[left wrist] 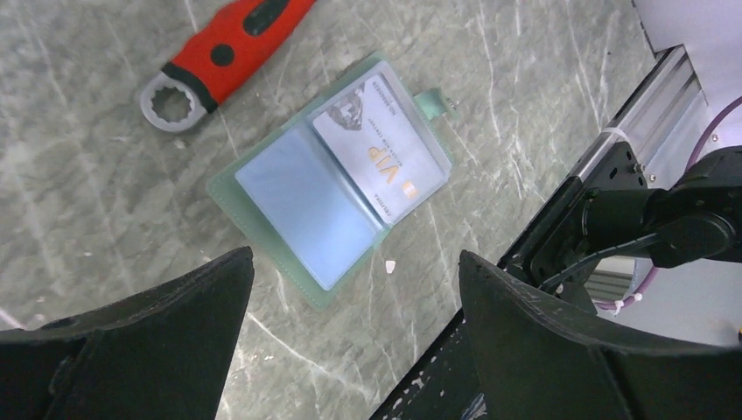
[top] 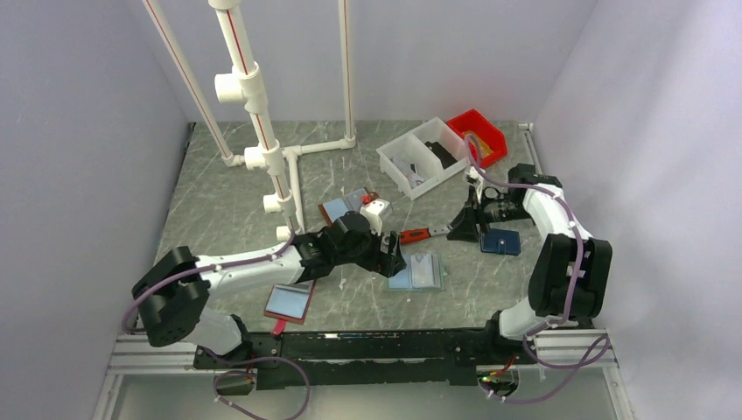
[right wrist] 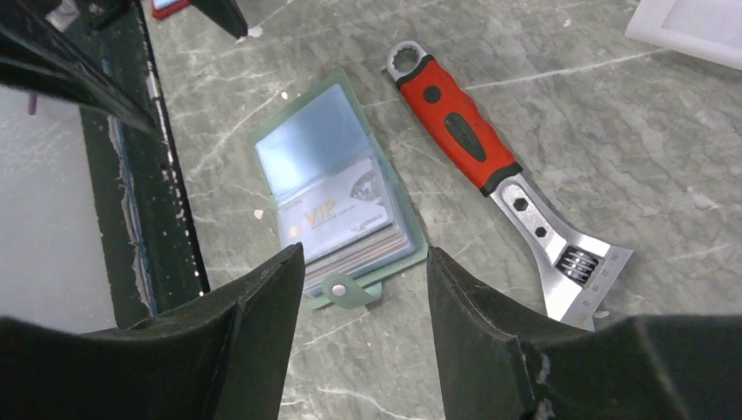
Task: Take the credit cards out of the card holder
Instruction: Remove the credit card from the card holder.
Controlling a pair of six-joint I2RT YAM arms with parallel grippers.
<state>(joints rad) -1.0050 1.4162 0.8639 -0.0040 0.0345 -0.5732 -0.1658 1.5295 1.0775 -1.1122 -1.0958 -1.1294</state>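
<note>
The card holder lies open on the table, mint-green edged with blue-grey panels. One panel holds a pale credit card printed "VIP", with edges of more cards stacked under it. A snap tab sticks out of the holder's edge. My left gripper hangs open just left of and above the holder, nothing between its fingers. On the holder's far right side my right gripper hovers above the table, open and empty, over a wrench's head.
A red-handled wrench lies just behind the holder. A maroon-edged folder is near the left arm, another folder further back, a dark blue item at right. White bin, red bin and white pipes stand behind.
</note>
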